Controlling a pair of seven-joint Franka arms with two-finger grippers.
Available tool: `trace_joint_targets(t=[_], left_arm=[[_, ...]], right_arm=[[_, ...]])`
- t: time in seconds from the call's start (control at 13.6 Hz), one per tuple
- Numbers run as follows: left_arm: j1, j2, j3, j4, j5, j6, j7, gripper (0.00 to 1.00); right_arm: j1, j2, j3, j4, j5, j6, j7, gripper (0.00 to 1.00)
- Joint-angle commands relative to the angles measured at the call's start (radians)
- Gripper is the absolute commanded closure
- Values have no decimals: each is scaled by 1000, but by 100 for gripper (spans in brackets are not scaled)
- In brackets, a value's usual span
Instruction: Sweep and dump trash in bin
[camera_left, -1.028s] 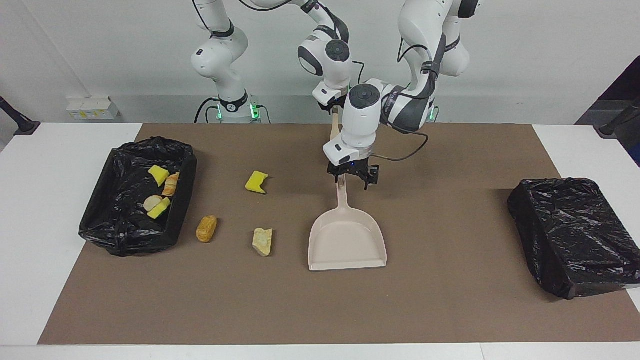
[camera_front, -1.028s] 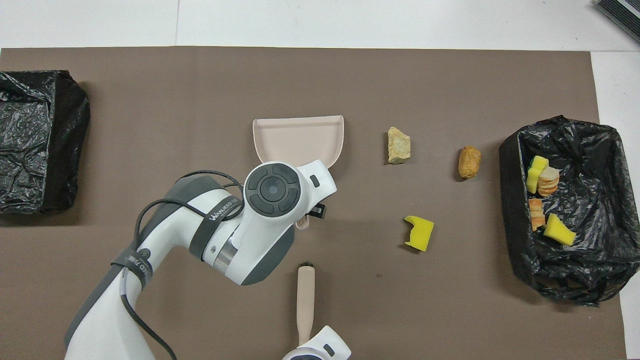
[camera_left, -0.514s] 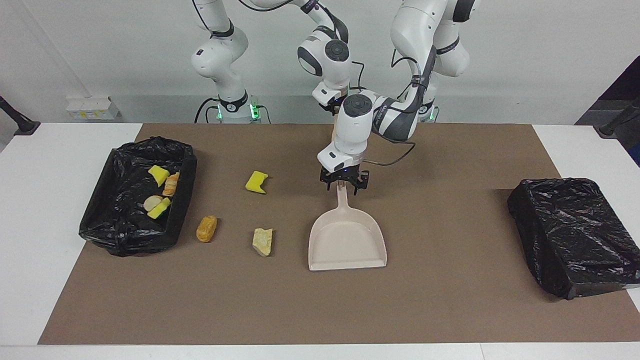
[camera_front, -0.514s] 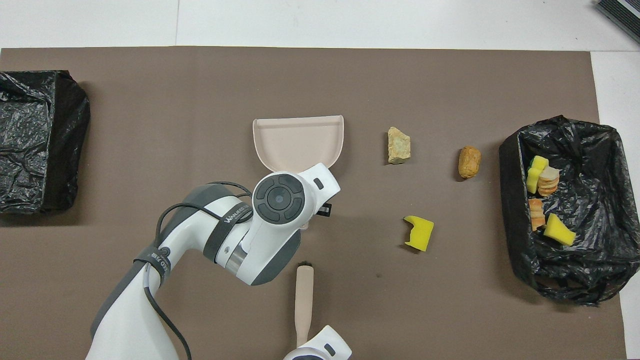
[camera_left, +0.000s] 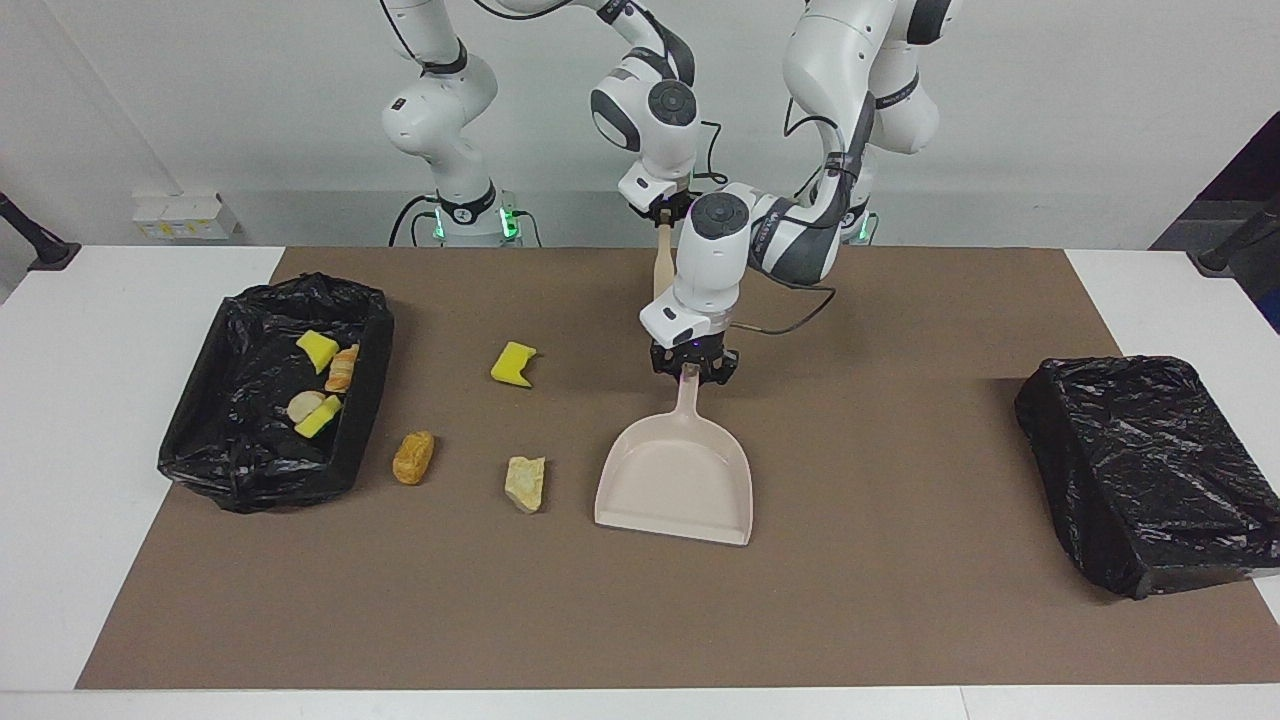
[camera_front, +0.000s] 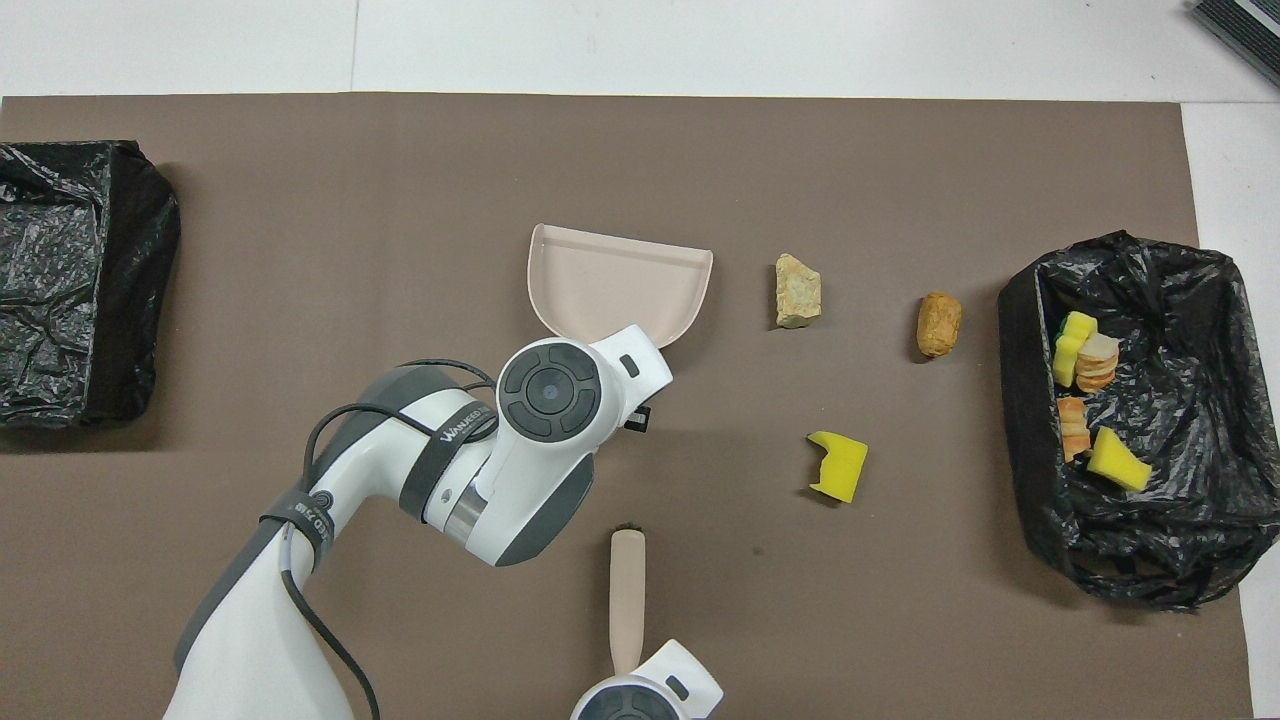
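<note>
Here you had the brown mat (camera_left: 900, 620) covering most of the table, with one black-lined bin (camera_left: 262, 400) at the right arm's end and a bag-wrapped box (camera_left: 1150, 470) at the left arm's end. Your left gripper (camera_left: 691, 368) was clamped tight on the handle of the beige dustpan (camera_left: 675, 480), whose pan sat on the mat, turned a little askew. Your right gripper (camera_left: 659, 213) was closed around a pale brush (camera_front: 627, 595), holding it roughly level above the mat. Four scraps of trash (camera_left: 320, 380) lay in the bin at the right arm's end. Three more lay on the mat between that bin and the dustpan: a yellow sponge (camera_left: 513, 364), a beige chunk (camera_left: 526, 483) and an orange-brown lump (camera_left: 413, 457).
</note>
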Motion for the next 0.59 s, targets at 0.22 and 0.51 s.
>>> trace_joint_targets(t=[0.22, 0.51], left_arm=[[112, -81, 7, 10, 17, -49, 365, 100], [116, -86, 5, -5, 27, -57, 438, 58]], right_arm=[[-161, -190, 0, 12, -98, -273, -99, 100], [-240, -184, 0, 28, -220, -301, -137, 100]])
